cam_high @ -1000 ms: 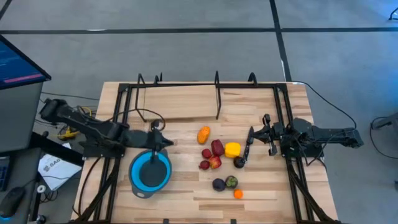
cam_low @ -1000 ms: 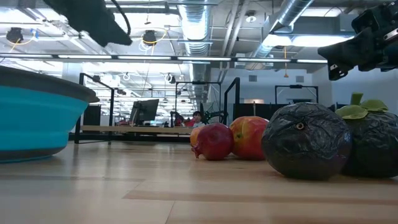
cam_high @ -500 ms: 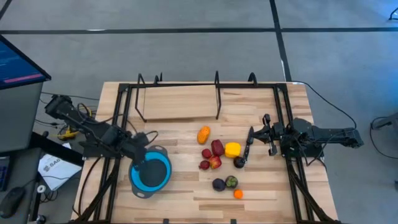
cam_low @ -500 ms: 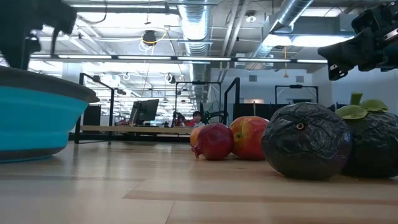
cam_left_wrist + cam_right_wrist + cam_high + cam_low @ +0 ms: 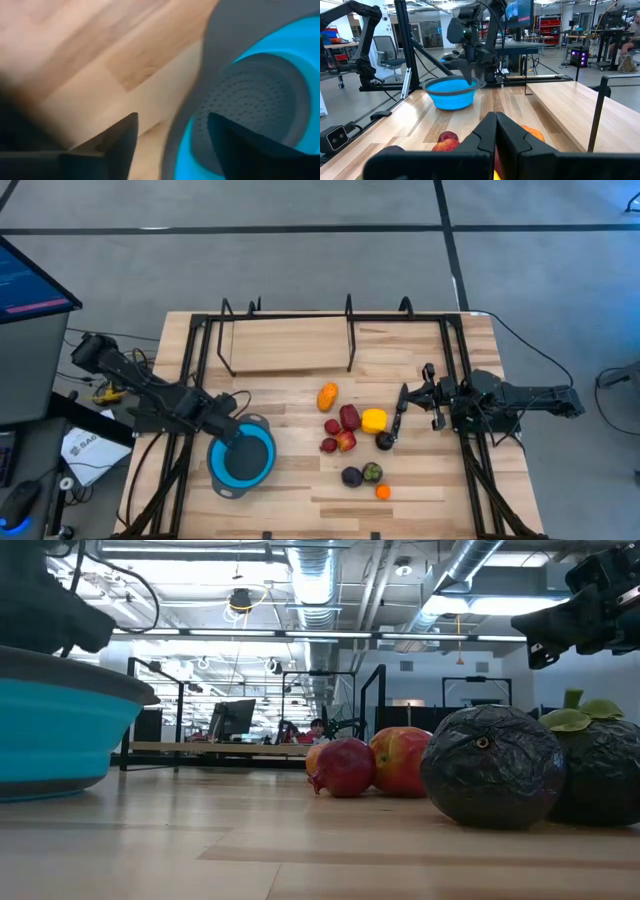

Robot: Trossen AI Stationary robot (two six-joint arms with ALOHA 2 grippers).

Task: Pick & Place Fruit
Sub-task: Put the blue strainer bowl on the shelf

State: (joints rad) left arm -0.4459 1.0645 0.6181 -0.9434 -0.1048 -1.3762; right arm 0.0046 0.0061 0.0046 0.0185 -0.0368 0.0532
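The left hand (image 5: 236, 437) hangs open and empty over the blue bowl (image 5: 262, 467); the fruit (image 5: 352, 434) lies well apart, near the shut right hand (image 5: 402, 412).

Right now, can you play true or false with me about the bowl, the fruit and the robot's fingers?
1. The blue bowl has fruit in it. False: no fruit shows in it.
2. The left gripper is over the bowl with its fingers apart. True.
3. The right gripper has its fingers wide open. False: they are shut together.
4. The fruit lies on the table between the two arms. True.
5. The right gripper is holding the yellow fruit. False: it holds no fruit; that fruit lies on the table.
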